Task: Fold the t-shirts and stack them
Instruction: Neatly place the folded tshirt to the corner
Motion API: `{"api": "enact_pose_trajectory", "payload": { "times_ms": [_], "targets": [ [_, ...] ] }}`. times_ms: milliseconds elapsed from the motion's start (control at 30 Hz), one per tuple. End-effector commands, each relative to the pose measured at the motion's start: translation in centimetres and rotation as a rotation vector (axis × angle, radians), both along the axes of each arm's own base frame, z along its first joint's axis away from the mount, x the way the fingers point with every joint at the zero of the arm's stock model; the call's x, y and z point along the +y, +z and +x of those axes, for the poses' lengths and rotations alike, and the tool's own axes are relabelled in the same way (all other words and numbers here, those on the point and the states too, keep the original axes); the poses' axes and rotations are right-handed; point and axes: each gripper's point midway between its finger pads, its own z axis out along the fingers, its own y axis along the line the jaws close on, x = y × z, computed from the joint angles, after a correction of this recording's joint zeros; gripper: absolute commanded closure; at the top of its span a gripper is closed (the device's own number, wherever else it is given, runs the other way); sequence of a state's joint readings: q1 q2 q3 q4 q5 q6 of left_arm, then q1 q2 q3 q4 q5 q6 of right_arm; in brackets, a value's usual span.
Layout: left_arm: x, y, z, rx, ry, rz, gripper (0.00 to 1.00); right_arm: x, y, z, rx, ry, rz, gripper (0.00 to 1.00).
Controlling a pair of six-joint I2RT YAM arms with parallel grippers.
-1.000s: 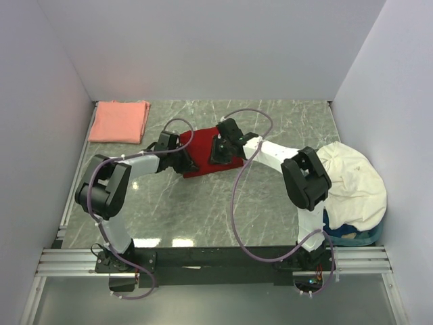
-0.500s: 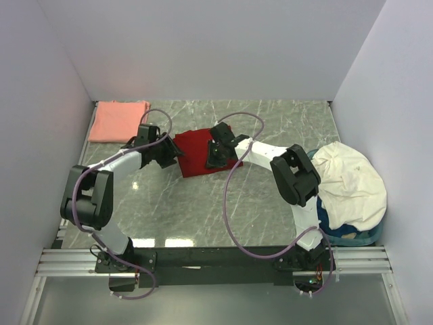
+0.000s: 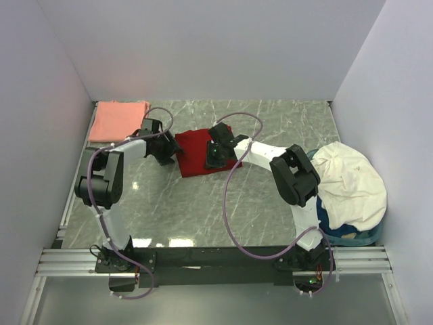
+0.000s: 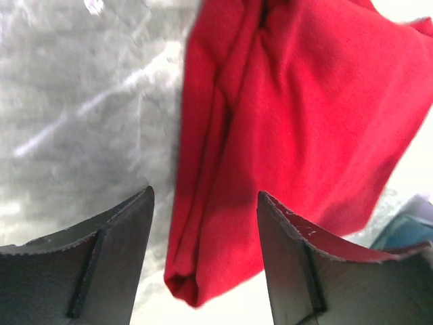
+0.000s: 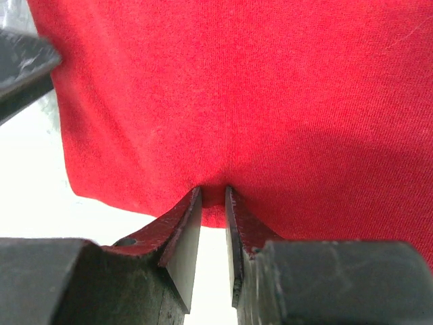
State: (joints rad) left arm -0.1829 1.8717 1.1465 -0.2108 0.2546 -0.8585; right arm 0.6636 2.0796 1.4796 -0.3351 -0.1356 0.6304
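Left jaws open beside red t-shirt [image 3: 196, 153]; right jaws press on its edge. Salmon t-shirt [image 3: 120, 120] lies apart; basket [image 3: 346, 232] holds white cloth [image 3: 353, 179].

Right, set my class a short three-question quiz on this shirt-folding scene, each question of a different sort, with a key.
1. True or false: the right gripper is pressing on the edge of the red shirt.
2. Fill the gap: the left gripper sits at the red shirt's folded edge with its jaws ____.
3. Where is the pink shirt? A: folded at the far left, apart from the red shirt. B: on top of the red shirt. C: in the left gripper.
Key: 1 true; 2 open; 3 A.
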Motion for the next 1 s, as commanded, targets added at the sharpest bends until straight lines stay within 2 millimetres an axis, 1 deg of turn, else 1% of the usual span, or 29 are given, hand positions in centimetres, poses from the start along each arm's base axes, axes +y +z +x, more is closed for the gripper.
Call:
{"api": "enact_pose_trajectory", "payload": {
  "times_ms": [0,33,67,100,133,167,200,233,267,300,367,400,433,500,533,567,600,633,667,700,733,767,800,833,867,900,933,967],
  "targets": [
    [0.6,-0.2,1.3,-0.004,0.002,0.054,0.33,1.1,2.1,-0.5,-0.019,0.033,0.035,0.72],
    [0.8,-0.6,1.2,0.010,0.005,0.065,0.35,1.2,3.0,-0.4,-0.034,0.035,0.047,0.72],
    [0.9,-1.3,1.1,0.027,0.005,0.079,0.36,1.2,3.4,-0.4,-0.041,0.035,0.052,0.72],
    [0.7,-1.3,1.2,0.026,0.001,0.090,0.37,1.2,3.8,-0.5,-0.045,0.037,0.059,0.71],
    [0.9,-1.8,1.1,0.040,0.007,0.112,0.39,1.2,4.9,-0.5,-0.063,0.036,0.074,0.71],
    [0.9,-2.5,0.9,0.059,0.008,0.126,0.40,1.2,5.5,-0.4,-0.072,0.033,0.084,0.71],
    [0.7,-2.7,1.0,0.060,0.003,0.139,0.41,1.2,6.0,-0.6,-0.078,0.036,0.091,0.71],
    [0.8,-3.1,0.6,0.080,0.006,0.161,0.42,1.3,7.1,-0.6,-0.095,0.039,0.111,0.71],
    [1.3,-3.8,0.6,0.094,0.020,0.195,0.43,1.2,7.7,-0.7,-0.101,0.038,0.120,0.71],
    [1.1,-4.0,0.5,0.096,0.015,0.207,0.44,1.2,8.9,-0.9,-0.118,0.038,0.138,0.71],
    [1.3,-4.8,0.1,0.114,0.020,0.236,0.45,1.0,10.0,-1.2,-0.139,0.039,0.156,0.71],
    [0.9,-4.8,0.1,0.113,0.010,0.245,0.45,0.7,10.2,-1.5,-0.141,0.037,0.158,0.71],
    [0.8,-5.1,-0.1,0.119,0.007,0.249,0.47,0.6,11.5,-1.6,-0.166,0.035,0.178,0.71],
    [0.0,-5.4,-0.2,0.127,-0.007,0.266,0.47,0.2,12.3,-2.1,-0.175,0.036,0.192,0.71],
    [-0.1,-5.5,-0.3,0.130,-0.009,0.272,0.47,0.1,13.5,-2.4,-0.197,0.038,0.211,0.71],
    [-0.2,-5.8,-0.3,0.137,-0.013,0.279,0.48,-0.1,13.9,-2.6,-0.202,0.039,0.216,0.70],
    [-0.5,-5.5,-0.3,0.139,-0.021,0.280,0.49,-0.4,13.9,-3.0,-0.198,0.039,0.216,0.70],
    [-0.5,-5.4,-0.2,0.138,-0.024,0.282,0.50,-0.6,15.2,-3.4,-0.223,0.041,0.234,0.70],
    [0.0,-5.1,0.0,0.125,-0.017,0.307,0.55,-0.9,15.6,-3.7,-0.229,0.041,0.241,0.70],
    [0.0,-4.6,0.5,0.110,-0.015,0.316,0.60,-1.3,15.2,-4.3,-0.219,0.040,0.240,0.70],
    [0.4,-4.3,0.6,0.110,-0.011,0.339,0.70,-1.6,16.6,-4.8,-0.248,0.040,0.266,0.70],
    [0.5,-3.5,1.4,0.085,-0.024,0.357,0.77,-2.0,16.2,-5.5,-0.234,0.037,0.270,0.70],
    [0.6,-3.0,1.9,0.074,-0.030,0.373,0.84,-2.2,16.5,-6.0,-0.236,0.039,0.283,0.70],
    [1.5,-2.9,1.8,0.093,-0.031,0.423,0.96,-2.5,17.7,-6.6,-0.257,0.042,0.308,0.70],
    [1.9,-2.8,2.1,0.089,-0.049,0.462,0.99,-2.8,18.0,-7.1,-0.262,0.041,0.317,0.70],
    [2.0,-1.5,3.4,0.056,-0.046,0.482,0.99,-3.3,17.4,-7.8,-0.251,0.041,0.313,0.70],
    [2.6,-1.3,3.4,0.062,-0.050,0.520,0.99,-3.9,18.8,-8.4,-0.282,0.037,0.334,0.70],
    [3.5,-0.3,4.7,0.033,-0.040,0.576,0.99,-4.6,18.0,-9.1,-0.273,0.032,0.324,0.70]
  ]
}}
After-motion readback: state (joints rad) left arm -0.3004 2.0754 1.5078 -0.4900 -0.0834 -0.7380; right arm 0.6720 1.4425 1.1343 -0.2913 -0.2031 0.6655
